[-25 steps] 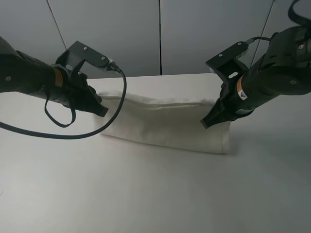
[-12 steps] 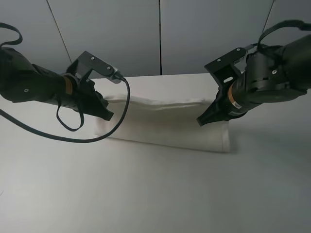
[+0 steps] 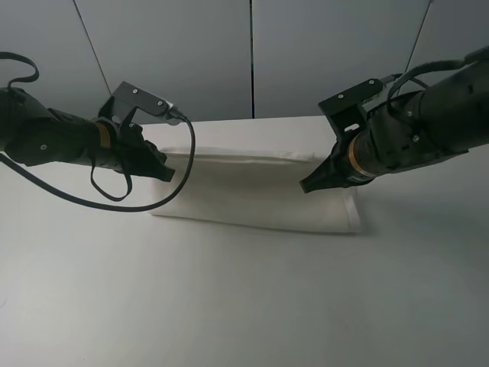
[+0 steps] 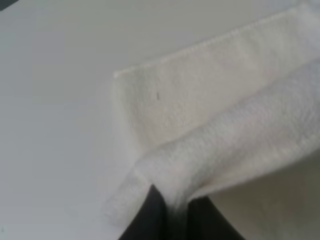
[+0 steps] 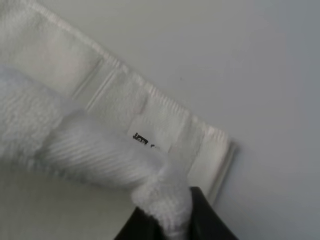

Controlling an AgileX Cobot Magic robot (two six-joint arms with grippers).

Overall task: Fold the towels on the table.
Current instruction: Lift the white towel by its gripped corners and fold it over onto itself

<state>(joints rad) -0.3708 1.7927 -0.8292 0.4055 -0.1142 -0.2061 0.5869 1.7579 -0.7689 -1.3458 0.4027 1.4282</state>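
The white terry towel (image 3: 252,195) lies across the middle of the white table (image 3: 229,306), with one layer doubled over another. My left gripper (image 3: 164,174) is shut on the towel's left corner. My right gripper (image 3: 306,186) is shut on its right corner. Both hold the upper layer just above the lower one. In the left wrist view the cloth (image 4: 210,130) is bunched between the dark fingers (image 4: 150,217). In the right wrist view the pinched fold (image 5: 165,200) hangs over the border band and the small printed label (image 5: 147,141).
A grey panelled wall (image 3: 252,61) stands behind the table's far edge. A black cable (image 3: 153,200) loops from the left arm down over the towel's left end. Bare tabletop lies in front of the towel.
Both grippers have sunk lower and the right one has moved slightly inward. The raised upper layer now lies flatter over the lower layer.
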